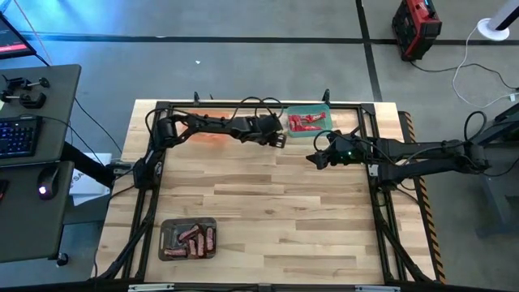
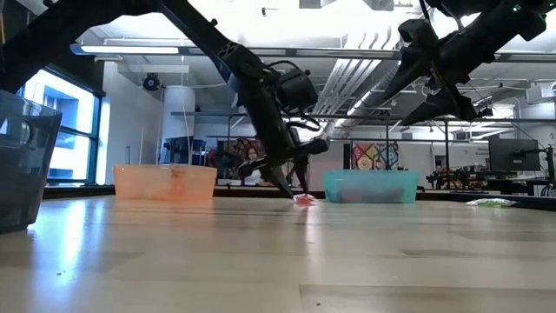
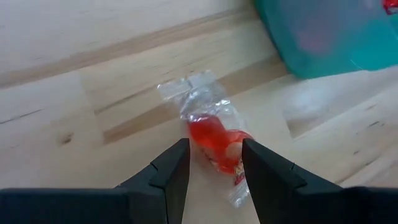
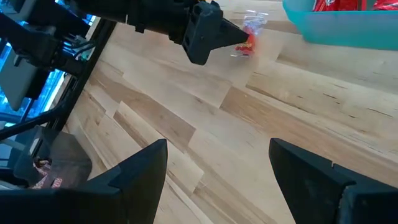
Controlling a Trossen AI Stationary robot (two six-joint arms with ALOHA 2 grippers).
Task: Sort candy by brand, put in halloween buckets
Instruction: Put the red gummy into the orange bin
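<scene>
Red candy (image 3: 214, 140), clear twist wrapper, is lying flat on the table (image 1: 276, 211) just beside the green bucket (image 1: 309, 122), on the side toward the orange bucket (image 1: 212, 133). I'm reading it as the piece being worked now: it matches the red wrappers already in the green bucket, so that's where I'd judge it's going.

Left gripper (image 3: 214, 163) is sitting right at it, fingers partly apart and straddling the red centre of the wrapper. The wrist view shows a finger (image 3: 169, 171) on each side, with the candy on the wood between them. Low view has the tips down at table level. I'm not calling it clamped: I can't tell whether the pads are touching the wrapper, and it isn't lifted. Angle makes sense, with the arm reaching across the far edge so the bucket is only a short hop away.

Right gripper (image 4: 217, 168) is hanging above the table near the green bucket's near corner, fingers spread wide, holding nothing. Looks parked clear, so it isn't blocking the left arm's path.

Grey bucket (image 1: 188, 238) is sitting well apart at the near-left with the brown bars (image 1: 193, 240) in it. Orange bucket is at the far edge under the left arm; I can't read its contents.
</scene>
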